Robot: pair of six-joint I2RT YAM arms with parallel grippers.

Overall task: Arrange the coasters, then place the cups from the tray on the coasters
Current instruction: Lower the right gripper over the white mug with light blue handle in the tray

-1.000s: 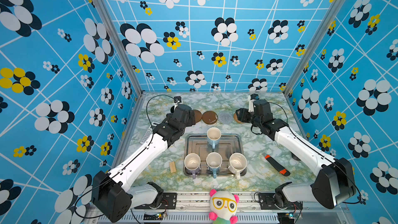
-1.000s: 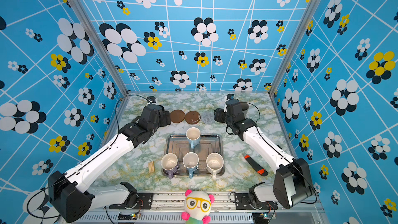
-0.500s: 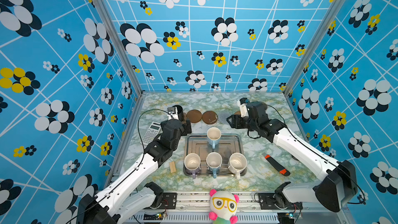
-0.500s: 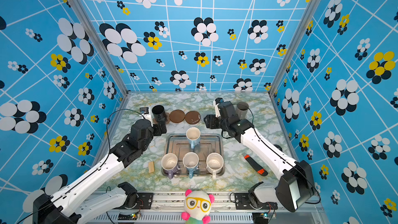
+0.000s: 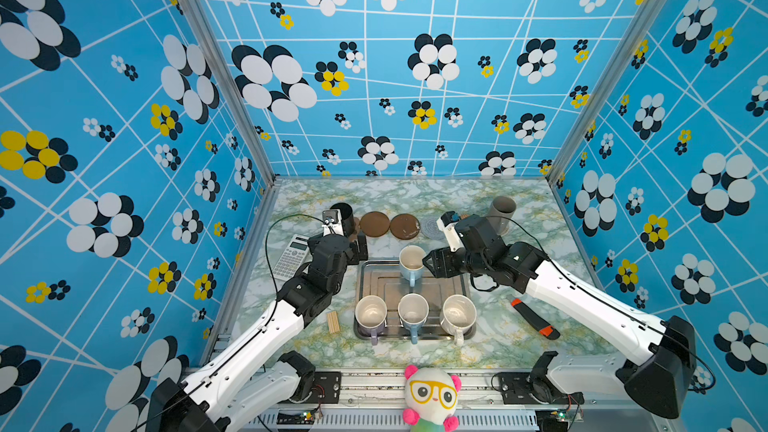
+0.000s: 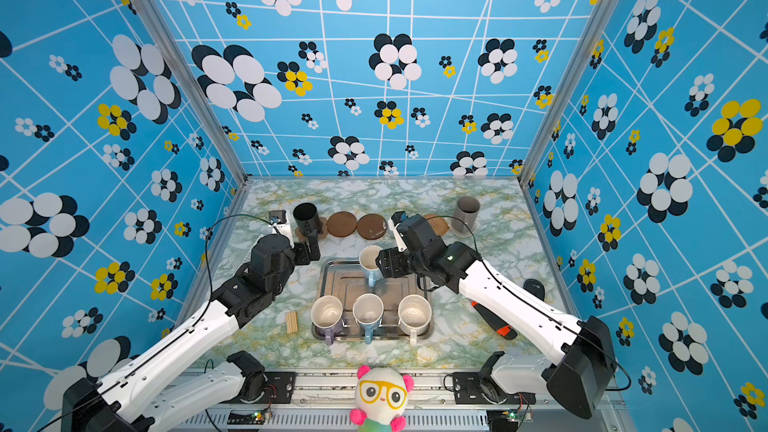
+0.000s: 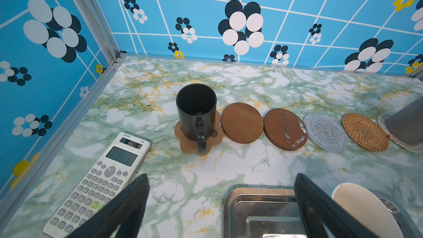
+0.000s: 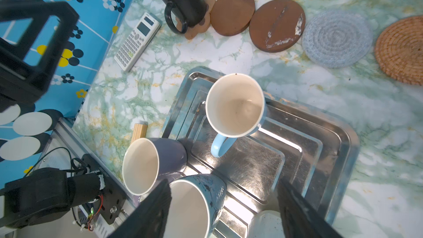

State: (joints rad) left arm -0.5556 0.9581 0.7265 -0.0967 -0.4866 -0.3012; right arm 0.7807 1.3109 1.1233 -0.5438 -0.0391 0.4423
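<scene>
Both tools hung open and empty: the left tool (image 7: pixel 220 177) above the surface (image 7: pixel 251 163) by the tray's far left corner, the right tool (image 8: pixel 223 180) over the tray (image 8: pixel 338 138). The black mug (image 7: pixel 196 111) sat on the paw coaster (image 7: pixel 188 144) near the surface's far edge. Next, I reckoned, came the light blue mug (image 8: pixel 235 108). The grip should pinch its handle, lift clear of the tray's lip, and centre it on the brown coaster (image 7: pixel 242 122).

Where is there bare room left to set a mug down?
Four coasters lie bare between the black mug and grey mug. The marble strip between coasters and tray is free. The tray's near edge is crowded: three mugs.
</scene>
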